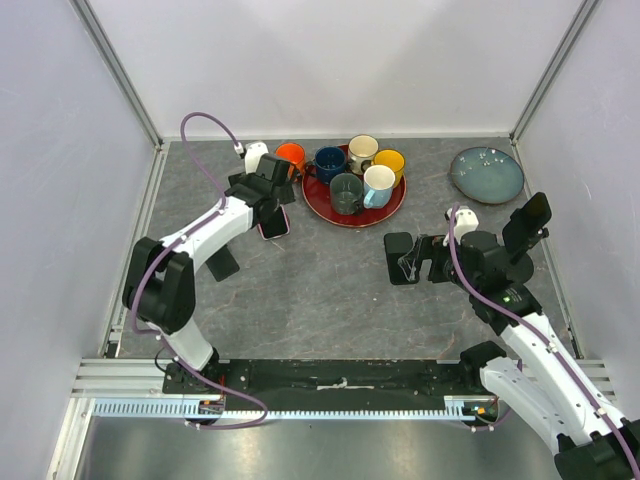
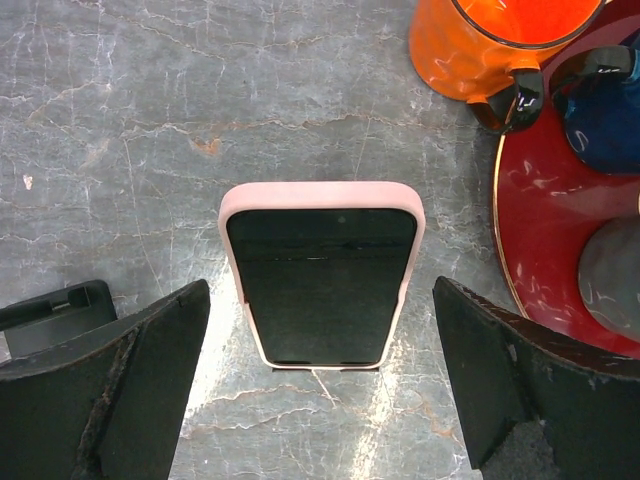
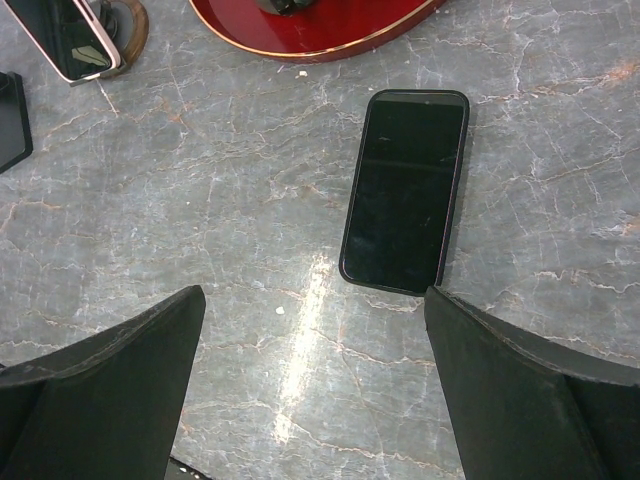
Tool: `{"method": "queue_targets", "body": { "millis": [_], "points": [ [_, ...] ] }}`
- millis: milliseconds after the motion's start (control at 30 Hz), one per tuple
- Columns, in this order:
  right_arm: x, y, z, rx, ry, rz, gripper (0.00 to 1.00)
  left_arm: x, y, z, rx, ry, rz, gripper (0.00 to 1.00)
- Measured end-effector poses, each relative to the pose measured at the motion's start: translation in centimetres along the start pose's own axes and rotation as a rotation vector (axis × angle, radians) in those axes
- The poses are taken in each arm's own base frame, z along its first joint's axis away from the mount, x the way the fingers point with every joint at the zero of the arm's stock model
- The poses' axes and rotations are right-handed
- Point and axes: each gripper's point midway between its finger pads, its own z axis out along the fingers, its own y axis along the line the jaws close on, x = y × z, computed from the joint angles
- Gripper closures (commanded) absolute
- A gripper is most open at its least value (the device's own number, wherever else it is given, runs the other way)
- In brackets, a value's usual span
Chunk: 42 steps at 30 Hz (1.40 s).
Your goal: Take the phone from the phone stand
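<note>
Table: grey marble-patterned tabletop (image 1: 330, 300) carrying everything below.
Round tray: glossy red dish with a gold rim (image 1: 322, 207), mugs crowded on it, just right of the left arm's work spot.
Plate: blue-grey glazed plate (image 1: 487, 174) in the far right corner, close to the right arm.
Task phone: pink-cased smartphone with a dark screen (image 2: 320, 250), left of the tray. Its top edge looks wider than its bottom edge in the left wrist view, so I judge it propped up, not flat. A brown curved piece (image 3: 128, 30) behind it may be the phone stand, though I cannot tell for sure.
Other phone: black slab smartphone (image 3: 405, 190) lying flat on bare table, in front of the right arm.
Orange mug: glossy orange ceramic mug (image 2: 490, 40), on the table near the pink phone's far right corner.
Left gripper (image 2: 320, 290): jaws spread wide, one finger on each side of the pink phone, neither touching it.
Right gripper (image 3: 315, 295): jaws wide too, hovering over the table just short of the black phone, holding nothing.
Risk, grip: closing on the smooth case edges low down could let the phone pivot and slip out.
Risk, stand: pulling at an angle may drag or tip the support along.
Risk, neighbours: a swing rightward could knock the orange mug or the tray rim.
</note>
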Motion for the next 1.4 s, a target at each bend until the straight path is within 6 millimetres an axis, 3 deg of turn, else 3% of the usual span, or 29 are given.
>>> {"method": "queue_targets", "body": {
  "millis": [600, 900, 1400],
  "points": [
    [0.2, -0.1, 0.2, 0.004, 0.008, 0.000, 0.02, -0.7, 0.0, 1.3, -0.005, 0.000, -0.021, 0.00],
    [0.2, -0.1, 0.3, 0.004, 0.011, 0.001, 0.02, 0.7, -0.4, 2.3, 0.004, 0.041, -0.006, 0.00],
    [0.3, -0.1, 0.4, 0.005, 0.016, 0.001, 0.02, 0.5, 0.2, 2.9, 0.013, 0.058, -0.029, 0.06]
  ]
}}
